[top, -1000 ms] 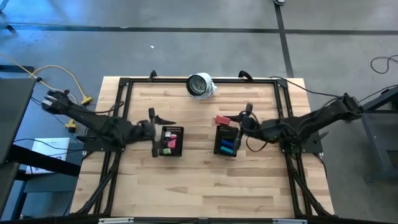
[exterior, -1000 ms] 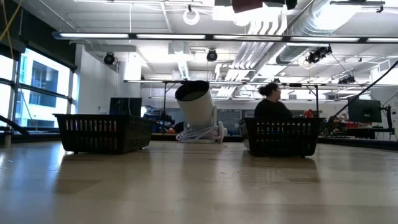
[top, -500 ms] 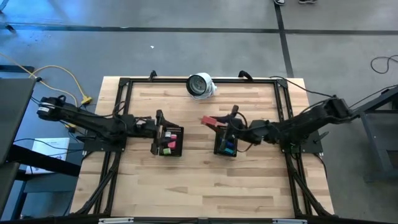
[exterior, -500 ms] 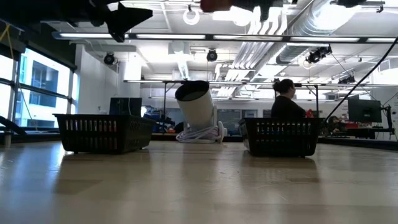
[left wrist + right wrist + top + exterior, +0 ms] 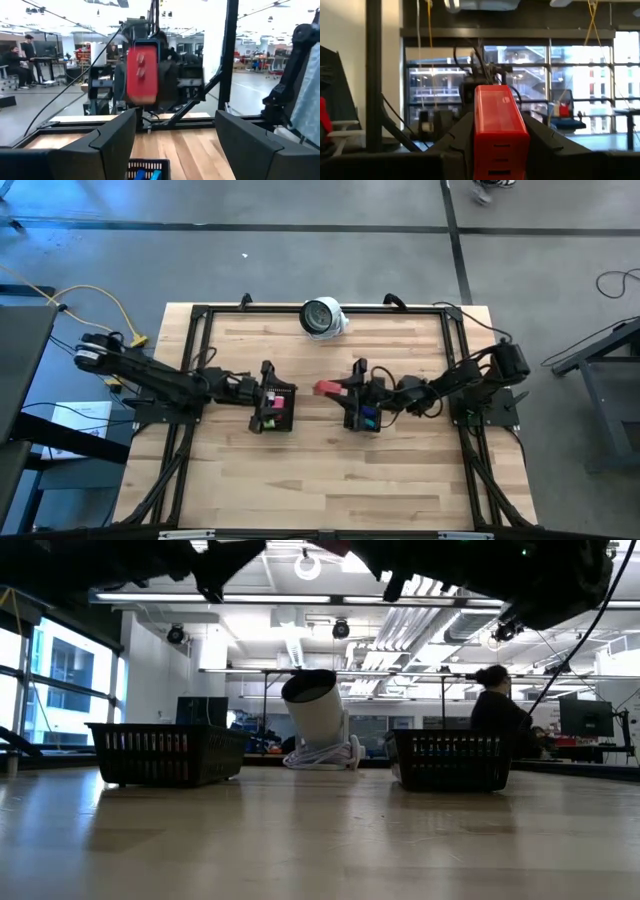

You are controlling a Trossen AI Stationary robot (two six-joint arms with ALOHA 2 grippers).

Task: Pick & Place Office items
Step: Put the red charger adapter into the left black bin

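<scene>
Your right gripper (image 5: 340, 388) is clenched on a red office item (image 5: 327, 388), which pokes out past the fingertips toward the table's middle, between the two black mesh trays. The right wrist view shows that red piece (image 5: 499, 131) squeezed upright between the two dark fingers (image 5: 461, 137), with slots on its near face. From above you only get a small red bar at the arm's tip, just beside the right tray (image 5: 362, 408).

Your left gripper (image 5: 268, 385) hangs over the left tray (image 5: 276, 409) with its fingers spread and nothing between them. The left wrist view looks across at the other arm and shows the same red piece (image 5: 142, 73) held up in the air, a detail the low view cuts off at its top edge.

Other small items lie in the trays: pink and green in the left, blue in the right (image 5: 368, 417). A white round object (image 5: 322, 317) sits at the table's far edge.
</scene>
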